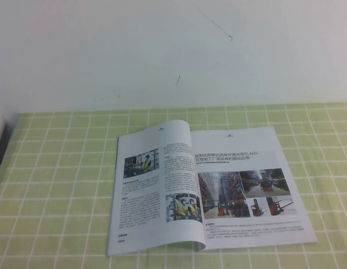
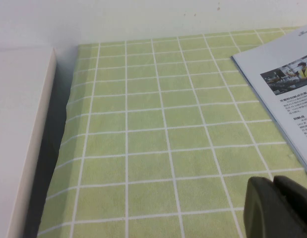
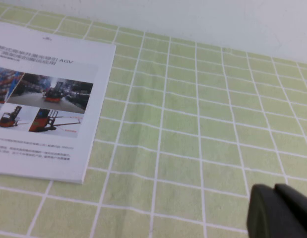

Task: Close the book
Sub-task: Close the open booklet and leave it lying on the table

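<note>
Near the front edge of the table (image 1: 44,185), I see in the high view the book (image 1: 207,190) lying open, pages up. Left wrist view: the left gripper (image 2: 273,186) hangs over the table left of the book, fingers pressed together, holding nothing. Right wrist view: the right gripper (image 3: 275,193), right of the book, is closed and empty too.

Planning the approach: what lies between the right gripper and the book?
Bare checked tablecloth only, between right gripper and book, per right wrist view; left gripper is left of the book.

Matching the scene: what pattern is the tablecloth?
Tablecloth: light green with white grid, clearest in high view. Left gripper sits left of the book, right gripper right.
</note>
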